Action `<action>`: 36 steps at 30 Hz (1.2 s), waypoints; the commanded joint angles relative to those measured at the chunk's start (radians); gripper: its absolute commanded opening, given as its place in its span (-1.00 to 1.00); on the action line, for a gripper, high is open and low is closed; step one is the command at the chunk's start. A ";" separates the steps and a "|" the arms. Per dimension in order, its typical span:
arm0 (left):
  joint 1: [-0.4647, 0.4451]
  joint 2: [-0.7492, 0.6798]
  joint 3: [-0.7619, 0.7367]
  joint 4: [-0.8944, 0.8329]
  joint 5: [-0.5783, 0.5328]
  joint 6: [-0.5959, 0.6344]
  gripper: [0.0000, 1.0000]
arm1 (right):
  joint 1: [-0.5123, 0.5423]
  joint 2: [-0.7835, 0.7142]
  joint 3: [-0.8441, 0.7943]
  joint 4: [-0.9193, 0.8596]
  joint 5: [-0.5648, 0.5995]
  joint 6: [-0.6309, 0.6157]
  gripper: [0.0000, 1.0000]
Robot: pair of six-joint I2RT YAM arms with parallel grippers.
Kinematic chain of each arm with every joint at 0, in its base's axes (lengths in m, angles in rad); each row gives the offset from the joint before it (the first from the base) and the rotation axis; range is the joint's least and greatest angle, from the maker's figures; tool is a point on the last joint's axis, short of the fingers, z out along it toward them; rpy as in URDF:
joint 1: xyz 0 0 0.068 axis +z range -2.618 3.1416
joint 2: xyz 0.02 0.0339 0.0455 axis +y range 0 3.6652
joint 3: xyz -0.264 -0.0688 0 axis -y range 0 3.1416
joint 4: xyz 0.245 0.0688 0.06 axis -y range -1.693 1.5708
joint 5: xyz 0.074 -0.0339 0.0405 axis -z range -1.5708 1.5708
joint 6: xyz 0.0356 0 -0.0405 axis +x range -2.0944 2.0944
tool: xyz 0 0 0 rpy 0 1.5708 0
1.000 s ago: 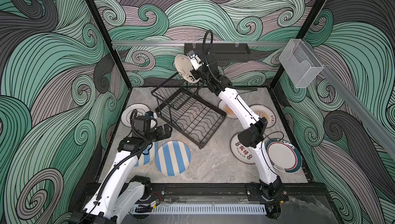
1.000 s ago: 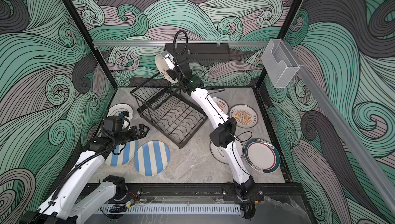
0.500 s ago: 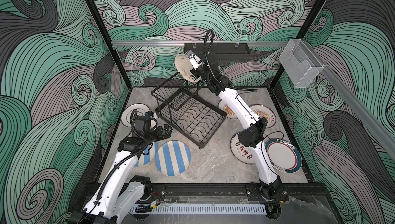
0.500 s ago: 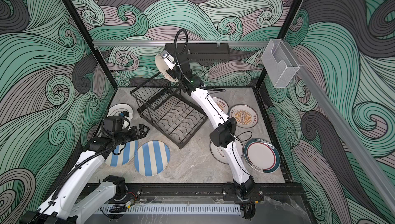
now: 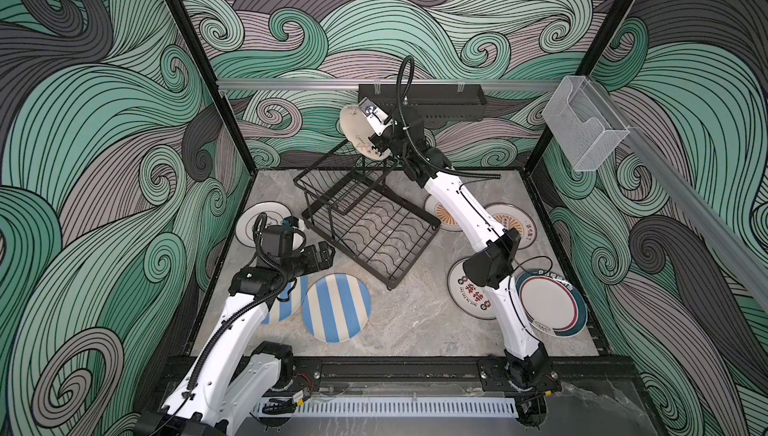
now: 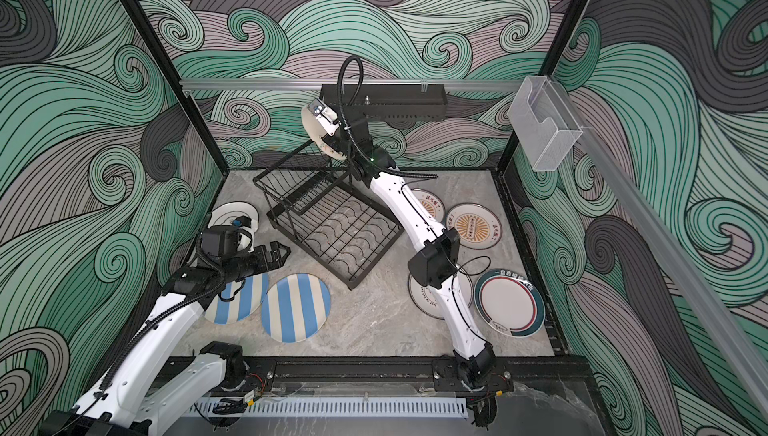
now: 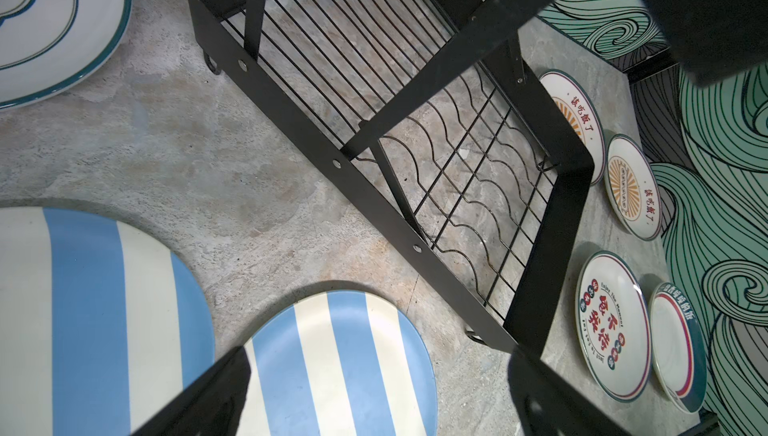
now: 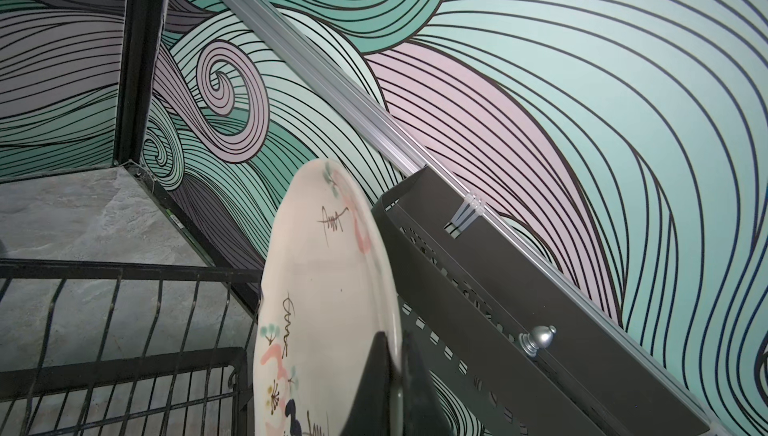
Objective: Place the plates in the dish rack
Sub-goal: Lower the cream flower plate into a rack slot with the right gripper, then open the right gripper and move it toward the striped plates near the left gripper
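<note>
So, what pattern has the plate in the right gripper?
Cream plate with pink, teal, black doodles; right wrist view shows it best.

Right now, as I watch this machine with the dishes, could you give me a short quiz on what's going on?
1. True or false: the dish rack holds no plates yet.
2. How many blue-and-cream striped plates lie flat on the table?
3. Which plate do the right arm's jaws grip? A) a striped plate B) the cream doodle plate C) the teal-rimmed plate
Key: 1 true; 2 two; 3 B.
</note>
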 commanded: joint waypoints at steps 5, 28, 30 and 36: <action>0.003 -0.013 0.000 -0.007 -0.009 -0.009 0.97 | 0.012 -0.109 -0.083 0.182 -0.008 -0.027 -1.00; 0.003 -0.004 0.000 -0.012 -0.040 -0.018 0.97 | -0.009 -0.151 -0.153 0.122 -0.028 0.036 -0.22; 0.002 -0.003 0.000 -0.013 -0.050 -0.024 0.97 | -0.010 -0.166 -0.141 0.086 -0.030 0.053 -0.04; 0.003 -0.009 -0.001 -0.026 -0.110 -0.045 0.97 | -0.010 -0.269 -0.139 -0.136 -0.050 0.196 0.34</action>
